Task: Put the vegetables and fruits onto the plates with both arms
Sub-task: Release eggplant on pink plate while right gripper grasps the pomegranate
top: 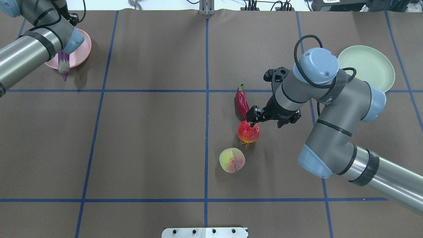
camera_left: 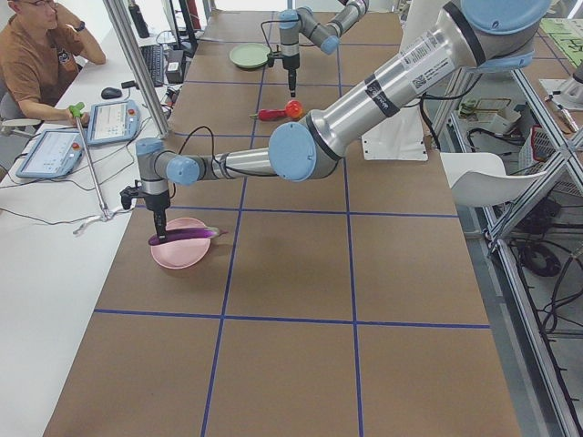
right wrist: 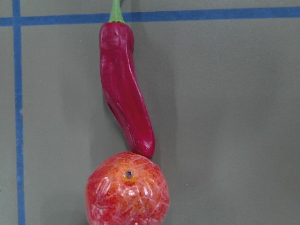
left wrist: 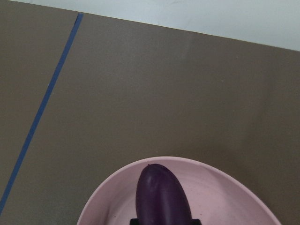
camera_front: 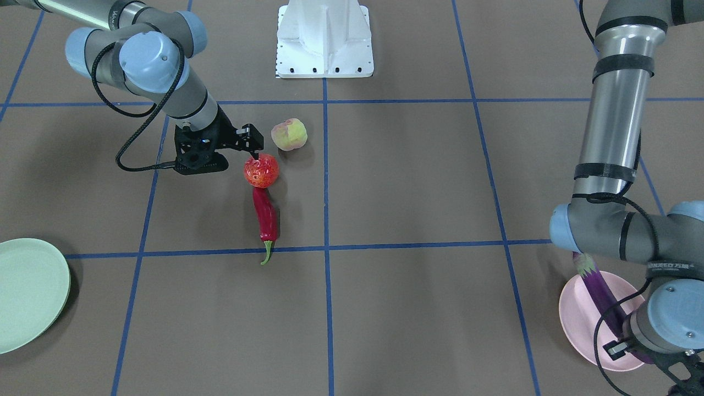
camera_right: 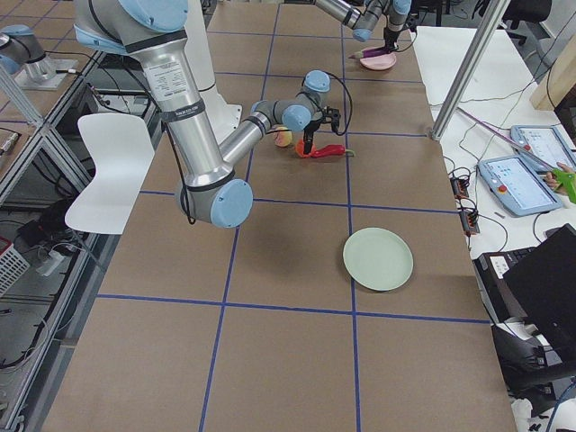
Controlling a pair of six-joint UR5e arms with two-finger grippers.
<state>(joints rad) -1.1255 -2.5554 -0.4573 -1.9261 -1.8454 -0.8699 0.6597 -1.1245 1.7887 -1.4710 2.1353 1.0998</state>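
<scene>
My left pincer (camera_left: 159, 238) clamped on eggplant (camera_left: 189, 235), low over pink plate (camera_left: 178, 261) for release. Right pincer (top: 253, 123) atop pomegranate (top: 248, 133) for pickup; jaws apart.

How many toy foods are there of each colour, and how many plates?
Red foods: 2, the chili and the pomegranate
Purple foods: 1, the eggplant
Yellow-pink foods: 1, the peach
Plates: 2, the green plate and the pink plate
Total: 6
</scene>
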